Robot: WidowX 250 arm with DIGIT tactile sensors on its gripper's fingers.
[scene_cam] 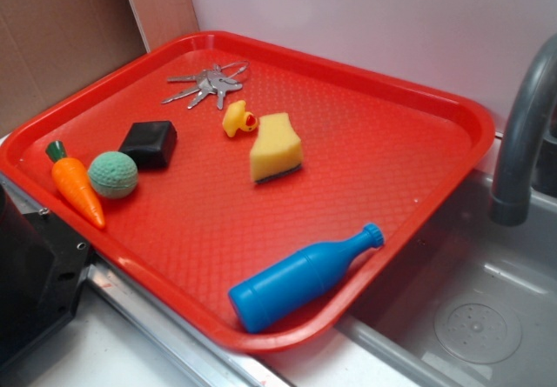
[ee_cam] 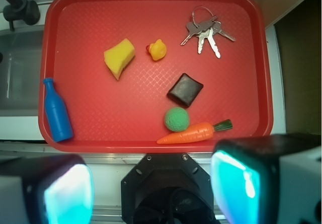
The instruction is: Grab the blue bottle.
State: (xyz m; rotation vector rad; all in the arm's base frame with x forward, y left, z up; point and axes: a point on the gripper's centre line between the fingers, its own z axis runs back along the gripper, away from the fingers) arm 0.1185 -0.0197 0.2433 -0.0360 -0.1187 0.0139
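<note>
The blue bottle (scene_cam: 300,276) lies flat on its side on the red tray (scene_cam: 374,156), right up against the tray's raised rim, near a corner. In the exterior view its cap points toward the sink (scene_cam: 474,317) & its fat end sits by the corner nearest the camera. I think the rim is what keeps it from rolling off. It touches nothing else; the other stuff is well apart from it.

Nearest things are the yellow sponge (scene_cam: 276,148) & the little rubber duck (scene_cam: 238,119), both toward the middle of the tray. Further off: a black block (scene_cam: 149,143), a green ball (scene_cam: 112,174) just beside an orange carrot (scene_cam: 77,187), & a bunch of keys (scene_cam: 207,83) by the far rim. The tray sits on the bench w/ one side hanging over the sink, next to a grey tap (scene_cam: 522,135).

The tool (ee_cam: 151,189) hangs high above the tray's long edge on the carrot side, far from the bottle. Its 2 fingers (ee_cam: 236,183) stand wide apart w/ nothing between them. So the grab isn't started yet, I'd say. The tool must go over to the bottle's side & come down. The rim so close could get in a finger's way.

Hard to see: the fingers are big & blurry at the bottom of the wrist view & cut off by the edge. In the exterior view only a dark bit of the robot shows at the left; the tool itself can't be seen there.
</note>
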